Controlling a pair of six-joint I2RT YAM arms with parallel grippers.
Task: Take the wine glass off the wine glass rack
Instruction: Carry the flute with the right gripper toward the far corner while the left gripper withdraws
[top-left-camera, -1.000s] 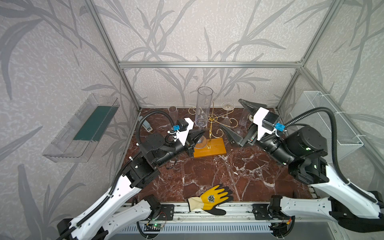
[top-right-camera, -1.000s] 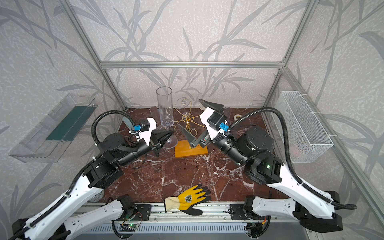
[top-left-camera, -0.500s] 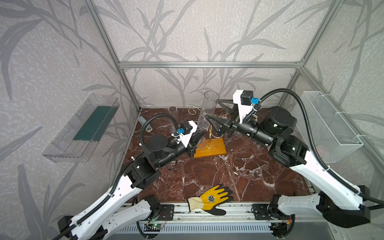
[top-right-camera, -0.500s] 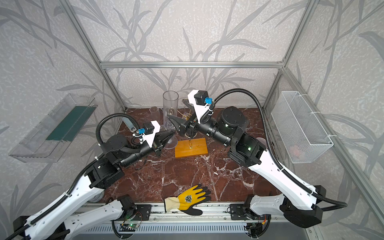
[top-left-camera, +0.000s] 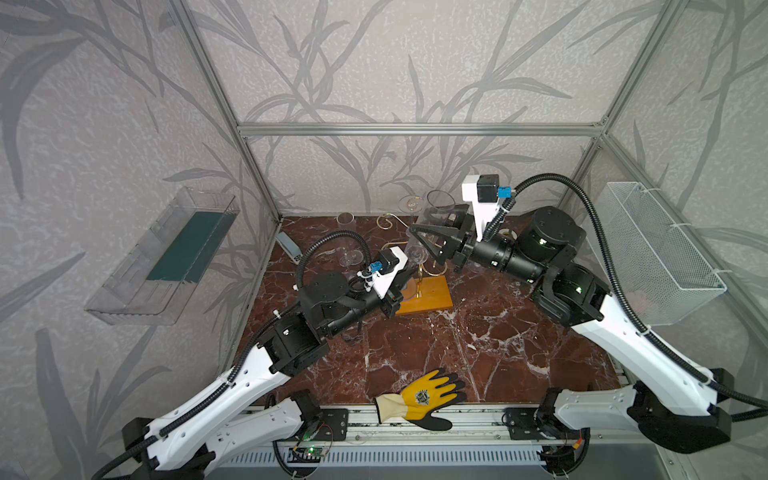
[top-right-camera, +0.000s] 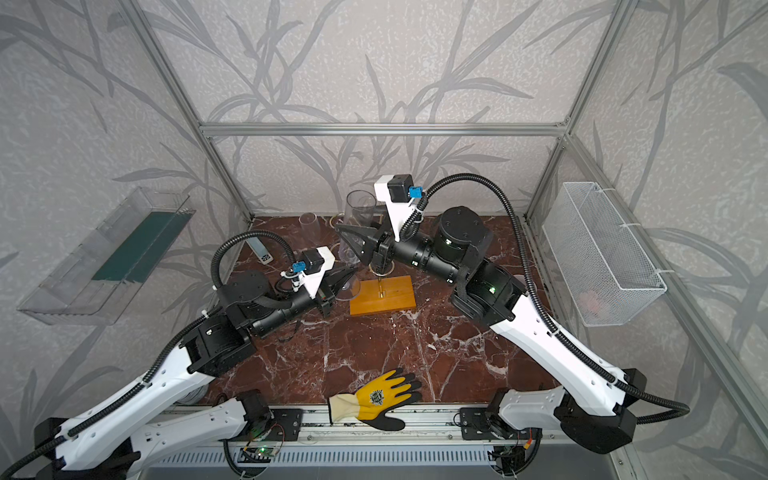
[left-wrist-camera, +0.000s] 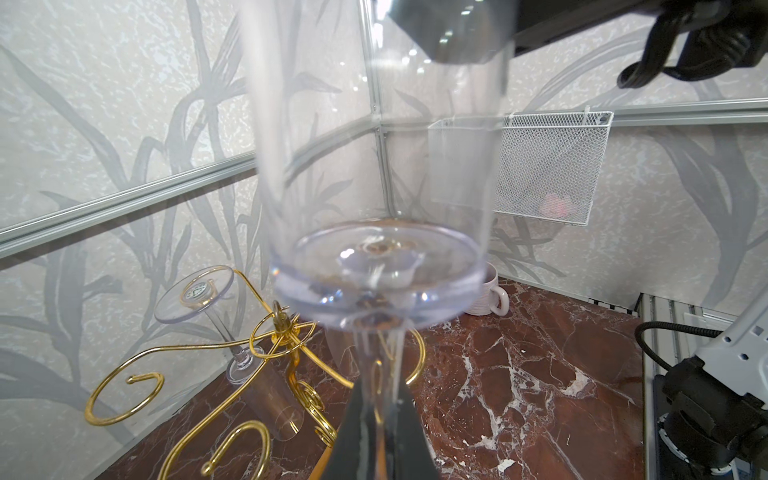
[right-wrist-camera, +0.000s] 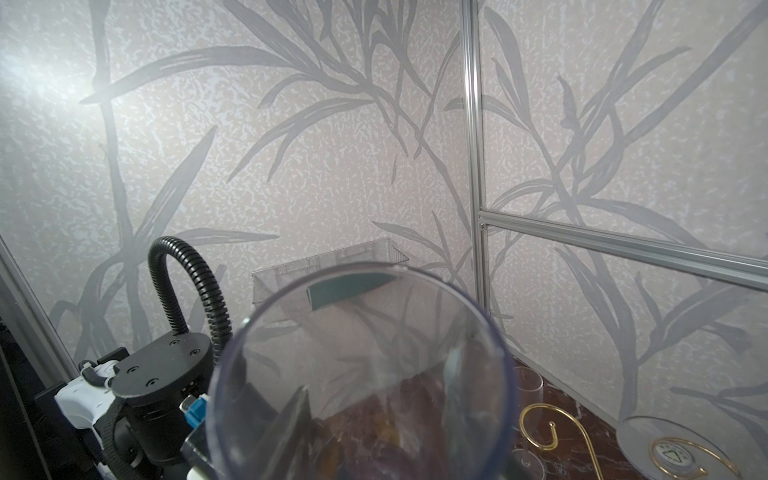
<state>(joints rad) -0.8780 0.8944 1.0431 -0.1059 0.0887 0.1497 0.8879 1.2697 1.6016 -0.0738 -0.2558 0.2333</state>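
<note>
Two hands meet at one tall wine glass (left-wrist-camera: 374, 166). It stands upright, bowl up. The bowl rises above the curled gold arms of the rack (top-left-camera: 432, 295), and the foot is just beside the left edge of the rack's yellow wooden base. The left hand (left-wrist-camera: 380, 399) is closed tight on the thin stem, low under the bowl. The right hand (top-left-camera: 430, 232) reaches in from the rack's right side at bowl height, one finger on either side of the bowl. Seen through the clear wall the fingers are blurred, so I cannot tell whether they press on the bowl or only flank it.

A second glass (left-wrist-camera: 195, 293) hangs upside down from an arm on the rack's far side. A round sticker on its foot carries a small triangle mark, and the print is too small to read. A yellow glove (top-left-camera: 419, 399) lies well in front of the rack at the front edge of the red marble desk (top-left-camera: 498, 332). The dark crest on its back shows no legible words. A white mug (left-wrist-camera: 490, 291) stands beyond the rack. A white wire basket (top-left-camera: 660, 249) hangs on the wall well to the rack's right.
</note>
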